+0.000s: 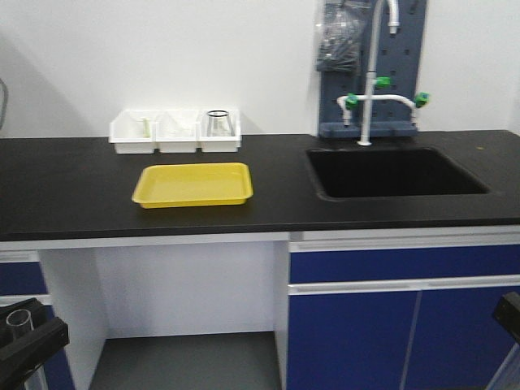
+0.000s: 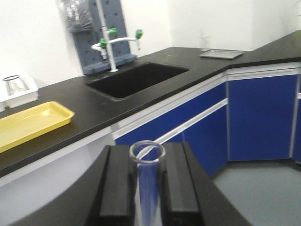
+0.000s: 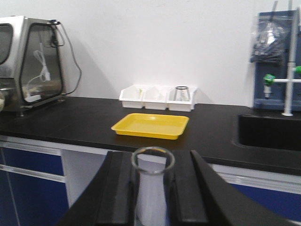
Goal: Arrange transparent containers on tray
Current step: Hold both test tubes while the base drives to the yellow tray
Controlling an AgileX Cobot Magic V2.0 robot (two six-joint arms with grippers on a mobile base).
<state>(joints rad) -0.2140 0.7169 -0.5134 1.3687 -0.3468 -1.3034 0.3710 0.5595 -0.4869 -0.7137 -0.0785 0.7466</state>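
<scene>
Upright and open-rimmed, the test tube (image 2: pixel 148 193) sits clamped in the left pincer (image 2: pixel 147 157), and the conical flask likewise in the right pincer (image 3: pixel 153 162). Both hang low in front of the worktop (image 1: pixel 73 183), well apart from the yellow tray (image 1: pixel 195 201), which holds nothing yet. Smooth glass may slip or crack under squeeze; arms converging could knock tube and flask together, and a laid-down tube may roll.
</scene>
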